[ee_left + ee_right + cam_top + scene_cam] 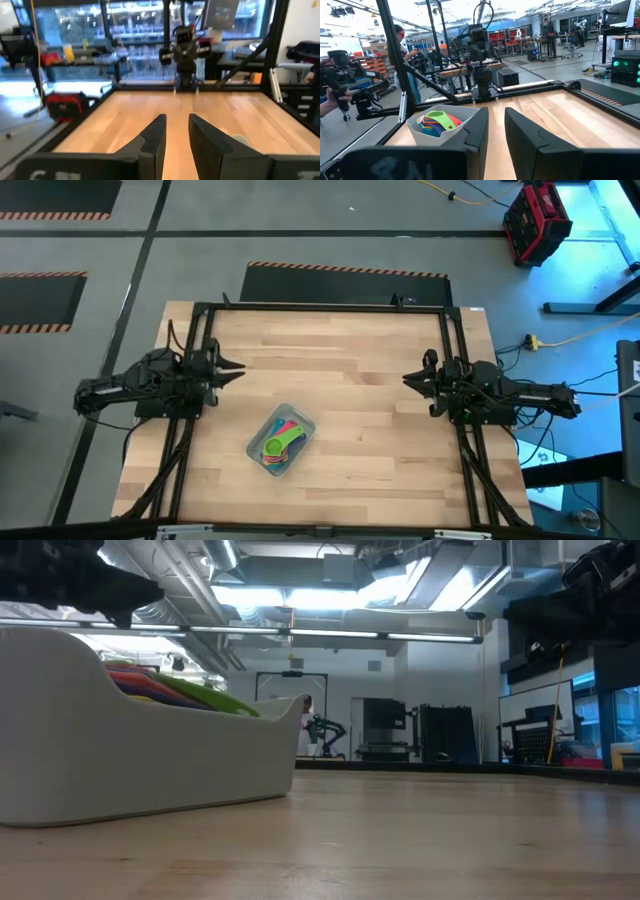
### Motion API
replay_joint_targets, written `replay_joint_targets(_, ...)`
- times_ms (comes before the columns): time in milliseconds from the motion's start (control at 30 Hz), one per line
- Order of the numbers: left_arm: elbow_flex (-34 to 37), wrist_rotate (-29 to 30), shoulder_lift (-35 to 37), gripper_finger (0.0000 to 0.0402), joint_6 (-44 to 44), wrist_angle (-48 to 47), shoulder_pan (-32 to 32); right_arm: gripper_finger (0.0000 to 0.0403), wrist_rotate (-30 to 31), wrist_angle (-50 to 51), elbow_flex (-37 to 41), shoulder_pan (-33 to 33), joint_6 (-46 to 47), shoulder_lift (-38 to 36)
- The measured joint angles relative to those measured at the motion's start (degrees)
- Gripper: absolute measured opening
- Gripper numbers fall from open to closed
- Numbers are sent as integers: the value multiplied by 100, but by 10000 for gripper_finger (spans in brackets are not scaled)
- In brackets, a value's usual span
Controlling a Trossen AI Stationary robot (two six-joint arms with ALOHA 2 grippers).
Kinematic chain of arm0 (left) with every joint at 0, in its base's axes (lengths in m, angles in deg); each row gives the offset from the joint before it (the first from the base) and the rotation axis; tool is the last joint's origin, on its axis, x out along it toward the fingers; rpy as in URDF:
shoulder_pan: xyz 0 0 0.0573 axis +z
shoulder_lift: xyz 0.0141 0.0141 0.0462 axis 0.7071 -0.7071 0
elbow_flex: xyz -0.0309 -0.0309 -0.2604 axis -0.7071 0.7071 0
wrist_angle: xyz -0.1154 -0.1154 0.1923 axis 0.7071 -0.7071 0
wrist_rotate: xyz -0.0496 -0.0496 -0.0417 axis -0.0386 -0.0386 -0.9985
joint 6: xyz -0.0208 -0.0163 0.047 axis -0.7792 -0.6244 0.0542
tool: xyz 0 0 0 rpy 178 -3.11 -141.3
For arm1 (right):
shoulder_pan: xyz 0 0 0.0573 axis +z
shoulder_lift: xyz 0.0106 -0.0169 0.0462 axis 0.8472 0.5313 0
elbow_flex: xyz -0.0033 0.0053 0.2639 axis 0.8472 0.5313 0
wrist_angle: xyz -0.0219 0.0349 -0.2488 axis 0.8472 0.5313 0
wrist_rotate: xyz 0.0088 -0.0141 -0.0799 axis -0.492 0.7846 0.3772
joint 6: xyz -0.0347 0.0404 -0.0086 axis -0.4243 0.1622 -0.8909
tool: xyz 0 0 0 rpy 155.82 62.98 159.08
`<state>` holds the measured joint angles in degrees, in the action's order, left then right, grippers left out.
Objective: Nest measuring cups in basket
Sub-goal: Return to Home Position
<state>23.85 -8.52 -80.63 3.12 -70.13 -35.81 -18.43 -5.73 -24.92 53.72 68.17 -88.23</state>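
Measuring cups (277,443) are sitting stacked together inside the basket (303,421). The green cup (272,448) is lying on top, with red, blue and orange handles fanning out under it. How many cups are in the stack cannot be told. The basket is resting flat on the bench (360,350), set at an angle, toward the front edge and a bit left of the middle.

In the low view the basket wall (150,765) is filling the left side, with the cup handles (185,690) poking over its rim. In the right wrist view the basket (420,135) is showing beside the left finger, with the cups (438,122) piled inside and the green one uppermost.

Both hands are hanging well apart from the basket, neither one touching it or the cups. The left hand (236,370) is hovering near the left edge of the bench, pointing inward, behind the basket and to its left, and is the nearer of the two. Its fingers (154,137) are released, parted by a narrow gap and gripping nothing.

The right hand (408,379) is hovering near the right edge, pointing inward, farther from the basket. Its fingers (526,131) are likewise released with a narrow gap, nothing between them.

A black frame (320,306) is running around the bench. A red toolbox (537,222) is sitting on the floor beyond it. A person (401,40) is standing in the room behind the bench.
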Motion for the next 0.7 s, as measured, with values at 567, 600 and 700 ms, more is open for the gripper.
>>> replay_joint_targets(567, 1118, -27, 2, 76, 92, 1407, 0, 68, 0, 0, 0, -2, 2, 0)
replay_joint_targets(600, 1175, -22, 2, 76, 92, 1503, 0, 68, 0, -1, 0, 0, -2, 0)
replay_joint_targets(700, 1177, -22, 2, 76, 42, 1573, 0, 68, 0, -1, -1, -1, 5, -2)
